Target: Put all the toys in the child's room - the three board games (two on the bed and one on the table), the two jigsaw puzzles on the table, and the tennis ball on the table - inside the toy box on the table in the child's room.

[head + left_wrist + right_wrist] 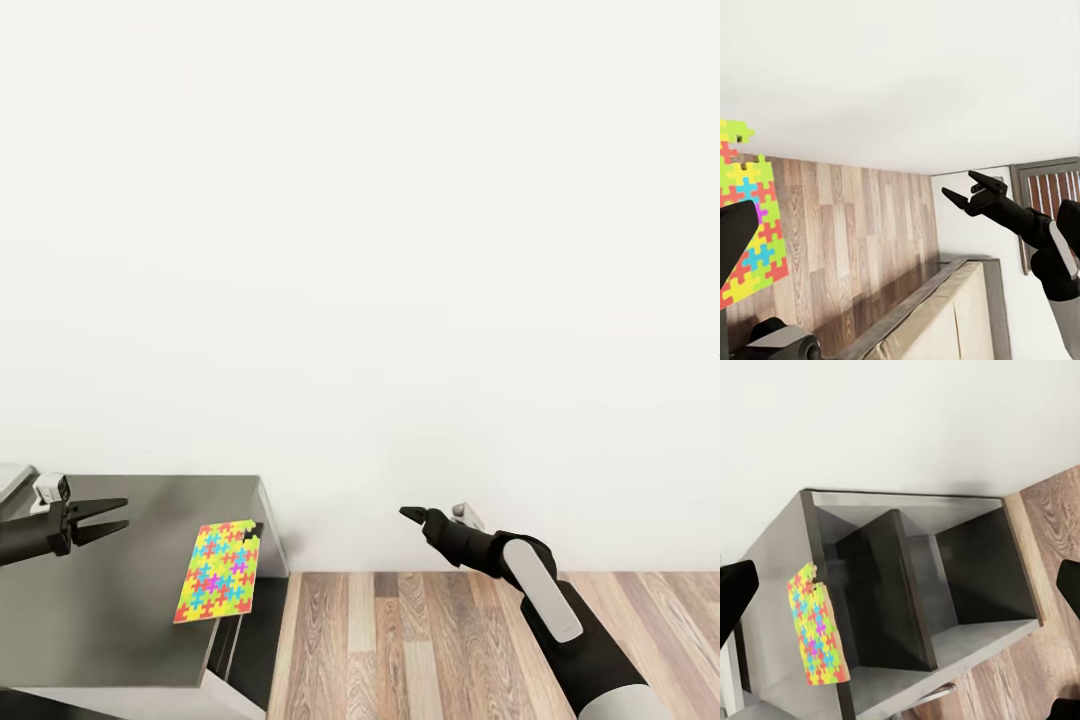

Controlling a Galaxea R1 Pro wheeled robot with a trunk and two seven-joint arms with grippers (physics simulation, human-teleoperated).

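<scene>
Left gripper reaches in from the left, jaws parted, empty. Right arm extends forward, its gripper open and empty.

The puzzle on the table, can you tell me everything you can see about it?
The puzzle is a thin flat rectangular board of interlocking yellow, pink, blue, green and orange pieces. One corner looks notched, as if a piece is missing. It lies flat on the grey table, close to the end edge, in the right wrist view slightly overhanging it. Nothing else touches it: the open left gripper hovers beside it, apart, and the right gripper hangs over the wood floor.
</scene>
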